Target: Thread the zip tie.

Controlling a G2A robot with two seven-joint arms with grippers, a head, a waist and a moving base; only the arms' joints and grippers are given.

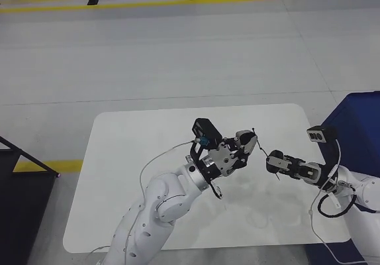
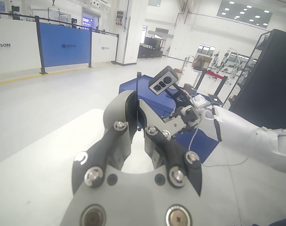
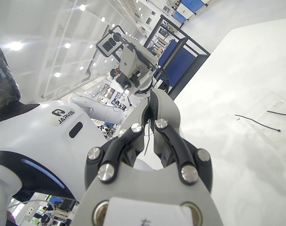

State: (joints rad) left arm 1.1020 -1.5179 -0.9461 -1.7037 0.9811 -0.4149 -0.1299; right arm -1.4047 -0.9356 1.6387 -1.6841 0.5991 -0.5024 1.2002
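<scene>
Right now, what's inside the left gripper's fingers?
A thin black zip tie is pinched between the fingers of the left gripper, its end sticking out past the tips. The stretch pressed against the pads is covered.

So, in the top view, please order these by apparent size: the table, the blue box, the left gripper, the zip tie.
1. table, by far
2. blue box, though the picture's edge cuts it off
3. left gripper
4. zip tie, a thin black strand held in that gripper
</scene>
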